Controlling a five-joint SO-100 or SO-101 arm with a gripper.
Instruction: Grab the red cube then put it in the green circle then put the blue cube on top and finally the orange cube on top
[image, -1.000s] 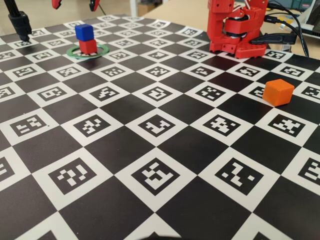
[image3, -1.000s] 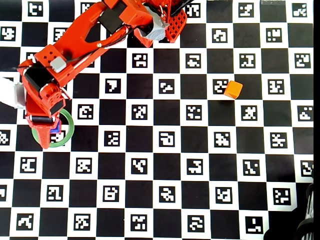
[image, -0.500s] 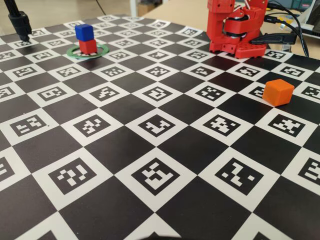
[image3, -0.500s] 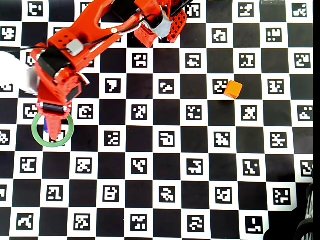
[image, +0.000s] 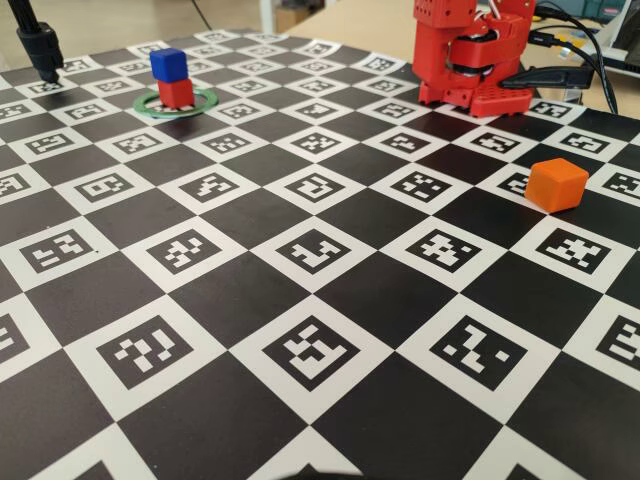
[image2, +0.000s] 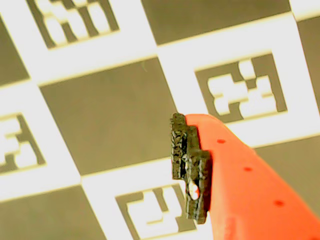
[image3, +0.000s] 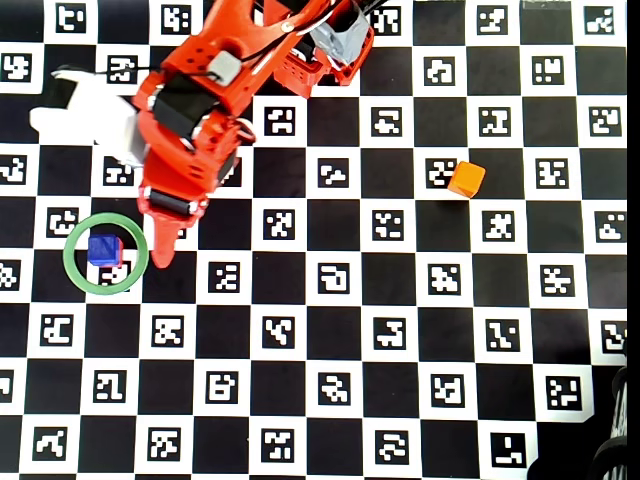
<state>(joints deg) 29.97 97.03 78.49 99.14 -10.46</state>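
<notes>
Hovering above the board, our gripper carried nothing, and its tip pointed down the overhead view just right of the green circle. Whether its jaws stood apart or together we could not tell: the wrist view gave us only one orange finger with its black pad over bare checkered squares, and in the overhead view the arm's own body hid the gap.

Inside the ring, the blue cube sat squarely on the red cube, the two touching and upright in the fixed view; from overhead only a red sliver showed beside the blue top face. We judged the first two steps of the task done.

What remained was the orange cube, which lay alone on the board, well apart from the stack. From the gripper it lay far to the right in the overhead view and a little toward the top edge, roughly level with the arm's wrist. Its sides sat slightly turned against the grid lines, so we judged that the coming move called for a long swing rightward and a small wrist turn to square the jaws on two opposite faces.
</notes>
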